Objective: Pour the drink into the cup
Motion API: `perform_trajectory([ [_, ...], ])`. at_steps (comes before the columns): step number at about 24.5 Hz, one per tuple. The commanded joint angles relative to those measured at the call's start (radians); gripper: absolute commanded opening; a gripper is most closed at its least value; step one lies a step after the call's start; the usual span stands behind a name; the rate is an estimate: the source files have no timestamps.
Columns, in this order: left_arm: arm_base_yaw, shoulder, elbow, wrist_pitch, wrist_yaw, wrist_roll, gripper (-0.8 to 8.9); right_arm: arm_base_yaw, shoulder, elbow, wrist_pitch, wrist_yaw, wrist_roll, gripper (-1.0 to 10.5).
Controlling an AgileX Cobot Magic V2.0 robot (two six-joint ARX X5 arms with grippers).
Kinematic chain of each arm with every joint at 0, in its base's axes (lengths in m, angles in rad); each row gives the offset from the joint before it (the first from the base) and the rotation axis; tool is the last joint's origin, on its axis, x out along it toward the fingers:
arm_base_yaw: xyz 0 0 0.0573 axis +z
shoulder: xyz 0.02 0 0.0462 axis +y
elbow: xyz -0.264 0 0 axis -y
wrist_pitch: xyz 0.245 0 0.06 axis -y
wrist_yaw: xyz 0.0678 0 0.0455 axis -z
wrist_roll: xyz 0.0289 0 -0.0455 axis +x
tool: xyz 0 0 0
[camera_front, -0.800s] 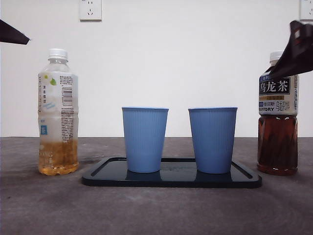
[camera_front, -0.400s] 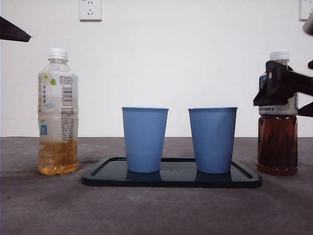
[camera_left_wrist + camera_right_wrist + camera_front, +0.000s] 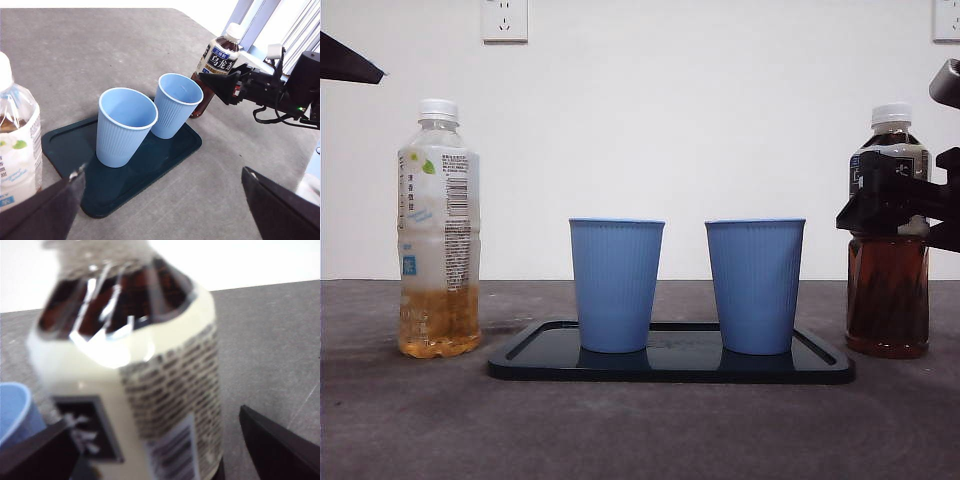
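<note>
Standing on surface beside tray (image 3: 820, 368), dark tea bottle (image 3: 888, 290) nearly full: likely heavy, smooth plastic, slippery. Right end effector (image 3: 895, 205) brackets label band, jaws apart, not clamped. Left wrist view: two blue cups (image 3: 125, 125) empty on tray; left end effector (image 3: 165, 210) released, waiting. Right wrist view: label fills gap; mid-body grip looks soundest.

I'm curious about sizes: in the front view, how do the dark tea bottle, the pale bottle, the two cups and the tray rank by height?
1. Dark tea bottle and pale bottle: tallest, look about equal.
2. Left cup and right cup: alike.
3. Tray: lowest.
</note>
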Motion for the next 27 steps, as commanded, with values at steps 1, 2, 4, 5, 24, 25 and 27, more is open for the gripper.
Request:
perform_trajectory([
  [1,-0.003,0.006,0.017,0.011,0.005,-0.001,4.99,0.002,0.026,0.024,0.013,-0.003,-0.009,3.9],
  [2,-0.003,0.006,0.017,0.011,0.005,-0.001,4.99,0.002,0.027,0.027,0.013,-0.005,-0.009,3.5],
  [4,-0.003,0.006,0.017,0.011,0.005,-0.001,4.99,0.002,0.027,0.032,0.013,-0.005,-0.008,2.8],
  [5,-0.003,0.006,0.017,0.011,0.005,-0.001,4.99,0.002,0.026,0.032,0.013,-0.005,-0.008,2.4],
  [24,-0.003,0.008,0.017,0.011,0.004,0.004,4.99,0.039,-0.345,0.217,-0.795,0.042,-0.114,2.1],
  [25,-0.003,0.008,0.017,0.011,0.004,0.004,4.99,0.046,-0.366,0.247,-0.874,0.056,-0.126,2.1],
  [27,-0.003,0.008,0.017,0.01,0.004,0.004,4.99,0.072,-0.415,0.359,-1.131,0.097,-0.169,2.1],
])
